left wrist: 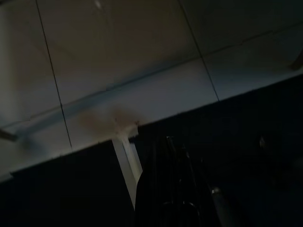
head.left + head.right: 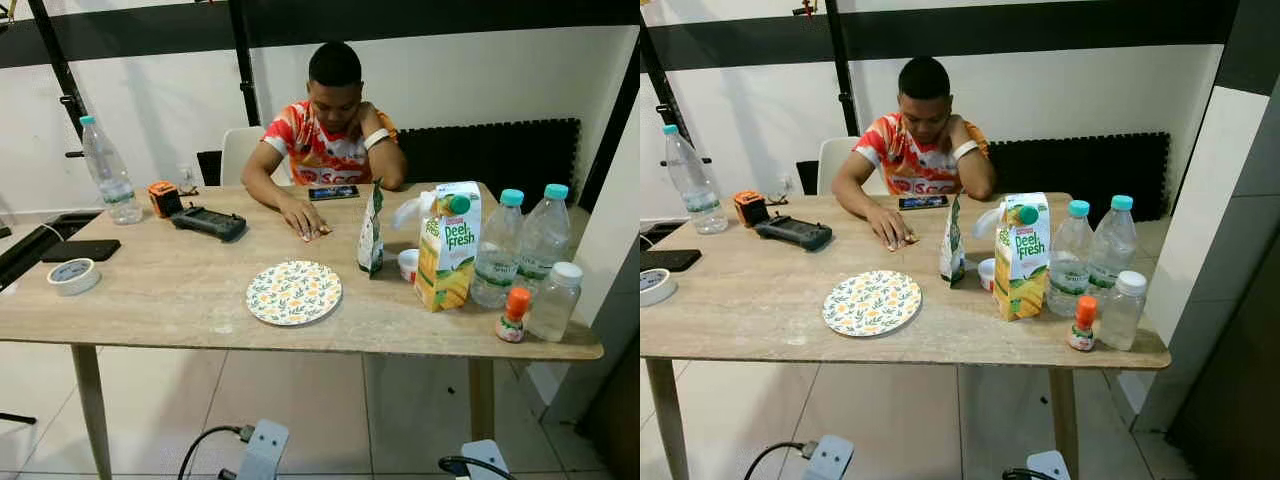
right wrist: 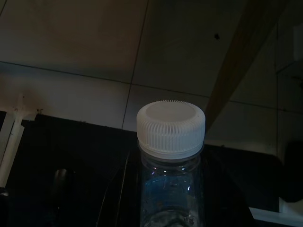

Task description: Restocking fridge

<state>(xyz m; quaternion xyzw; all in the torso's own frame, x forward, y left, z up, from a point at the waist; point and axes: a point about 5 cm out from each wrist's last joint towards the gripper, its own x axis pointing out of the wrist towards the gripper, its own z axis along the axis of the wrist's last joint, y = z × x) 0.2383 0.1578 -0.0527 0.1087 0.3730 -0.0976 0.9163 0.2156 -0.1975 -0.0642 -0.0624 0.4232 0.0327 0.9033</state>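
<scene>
My right gripper (image 3: pixel 170 208) hangs low over the tiled floor, shut on a clear bottle with a white ribbed cap (image 3: pixel 171 127) that stands upright between its dark fingers. The left gripper (image 1: pixel 180 198) hangs idle in the shade above floor tiles. At the right end of the wooden table (image 2: pixel 160 300) stand an orange juice carton (image 2: pixel 447 246), two teal-capped water bottles (image 2: pixel 497 250) (image 2: pixel 543 238), a white-capped clear bottle (image 2: pixel 553 302), a small orange-capped bottle (image 2: pixel 513 316), a green pouch (image 2: pixel 371 232) and a small white cup (image 2: pixel 408 265).
A person (image 2: pixel 330 130) sits across the table, one hand flat on it. A floral plate (image 2: pixel 294 292) lies mid-table. At the left are a water bottle (image 2: pixel 108 172), a black handset (image 2: pixel 208 222), a tape roll (image 2: pixel 74 276) and a dark phone (image 2: pixel 80 250).
</scene>
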